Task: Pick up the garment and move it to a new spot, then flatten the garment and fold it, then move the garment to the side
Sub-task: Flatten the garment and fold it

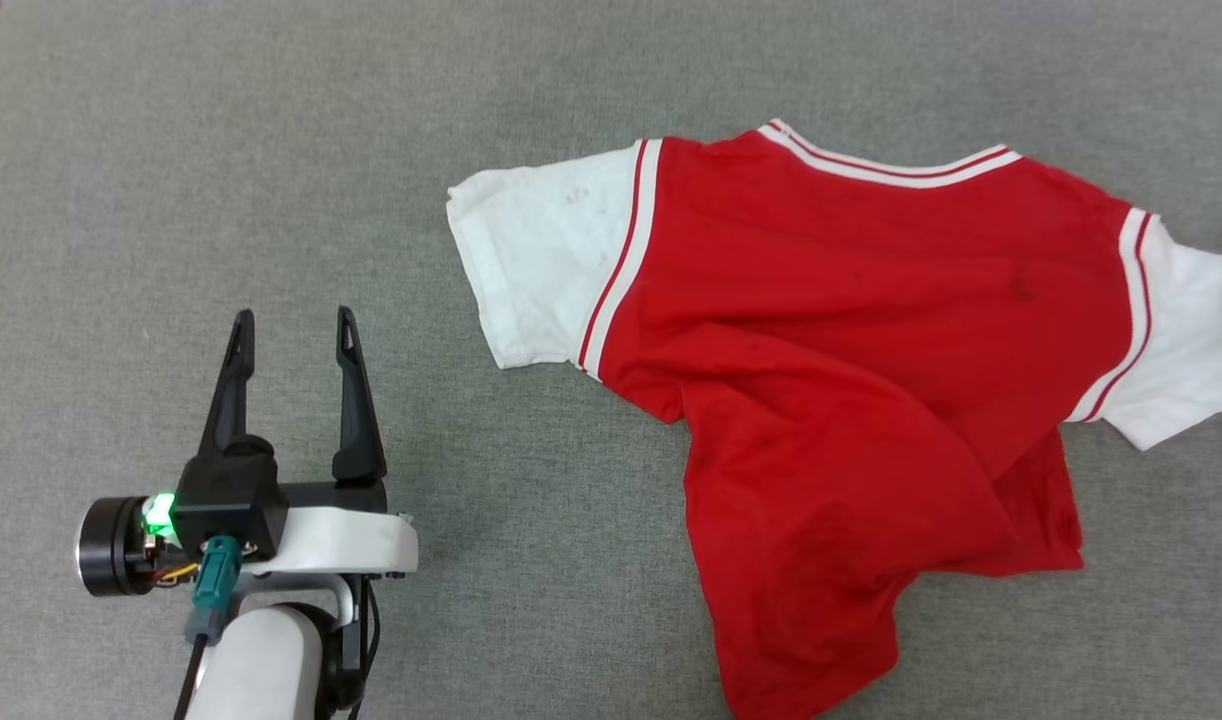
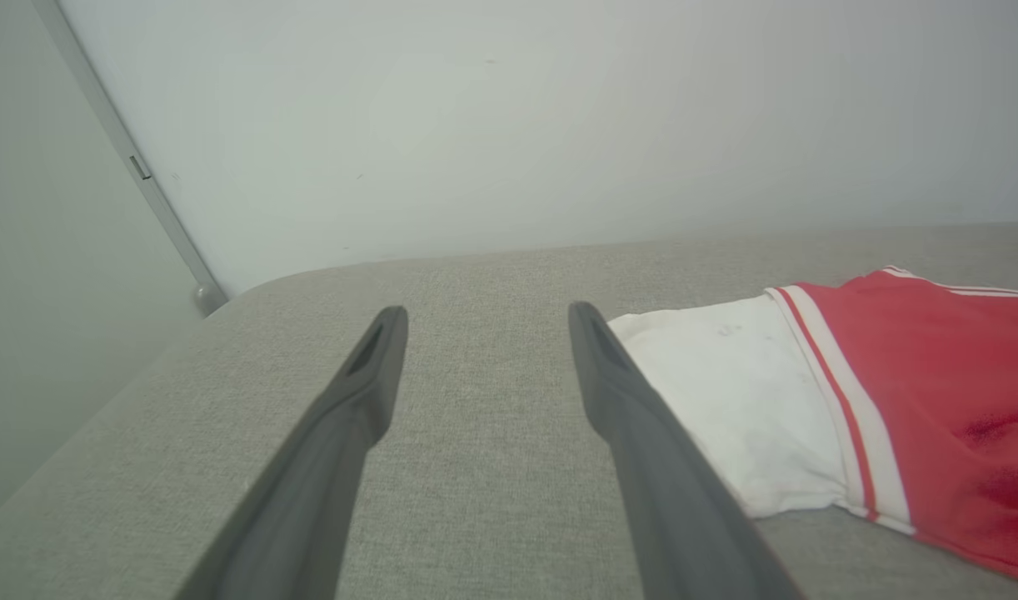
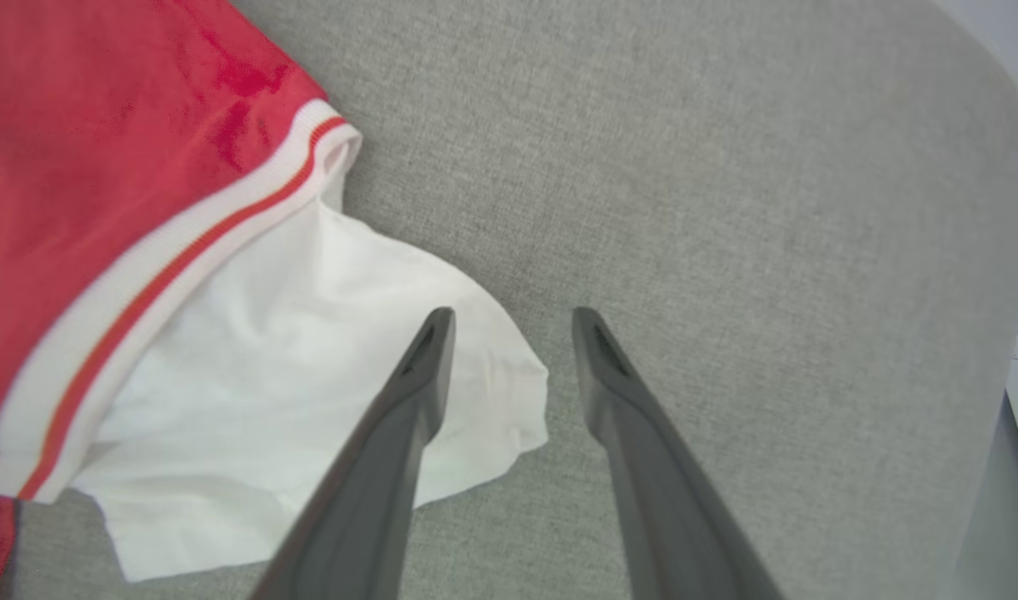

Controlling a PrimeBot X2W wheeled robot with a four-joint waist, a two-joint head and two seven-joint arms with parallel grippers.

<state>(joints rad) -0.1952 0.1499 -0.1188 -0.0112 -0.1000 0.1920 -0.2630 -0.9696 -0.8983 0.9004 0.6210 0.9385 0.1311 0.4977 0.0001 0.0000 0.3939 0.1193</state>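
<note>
The garment (image 1: 851, 330), a red T-shirt with white sleeves and striped trim, lies rumpled on the grey surface at centre right, its lower hem bunched and folded over. My left gripper (image 1: 293, 330) stands open to the left of it, apart from the white sleeve (image 2: 734, 400), with nothing between its fingers. In the right wrist view my right gripper (image 3: 509, 321) hovers over the other white sleeve (image 3: 292, 392); its fingers are parted, nothing is held, and one fingertip sits over the sleeve's edge.
The grey fabric surface (image 1: 221, 170) spreads all round the shirt. Its rounded far-left corner (image 2: 251, 287) meets a pale wall (image 2: 509, 117). The surface's right edge (image 3: 1005, 275) curves off close to the right gripper.
</note>
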